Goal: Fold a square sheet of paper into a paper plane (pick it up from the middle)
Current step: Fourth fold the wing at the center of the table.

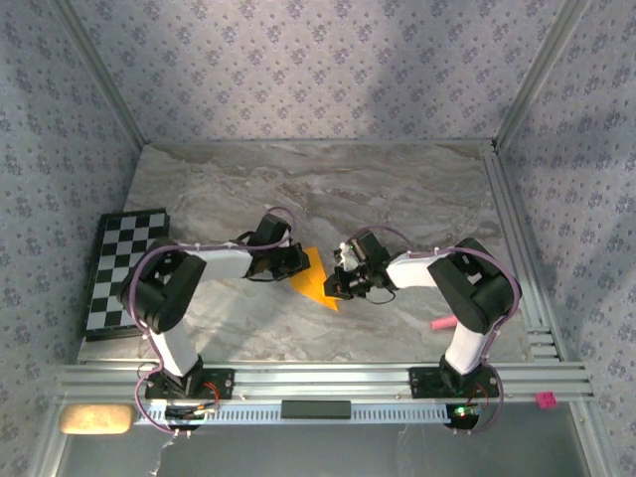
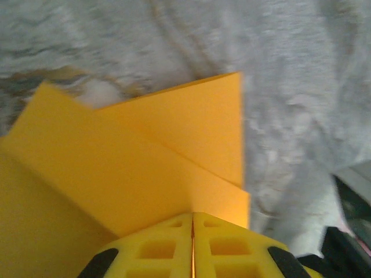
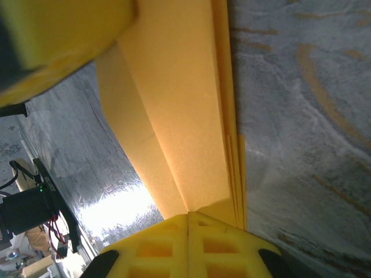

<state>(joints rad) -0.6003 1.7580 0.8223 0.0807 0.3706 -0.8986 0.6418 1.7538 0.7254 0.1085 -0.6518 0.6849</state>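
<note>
My left fingers [image 2: 189,225] are clenched on one edge of the folded paper [image 1: 314,279]. My right fingers [image 3: 184,227] pinch its layered edge opposite. The paper spans between them, over the bench [image 1: 397,194].

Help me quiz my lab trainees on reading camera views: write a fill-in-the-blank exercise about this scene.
1. The left gripper and the right gripper are both ____ on the orange paper.
2. The chequered board lies at the table's ____ edge.
3. The pink stick lies on the table to the ____ of the orange paper.
Missing words: shut; left; right.
</note>
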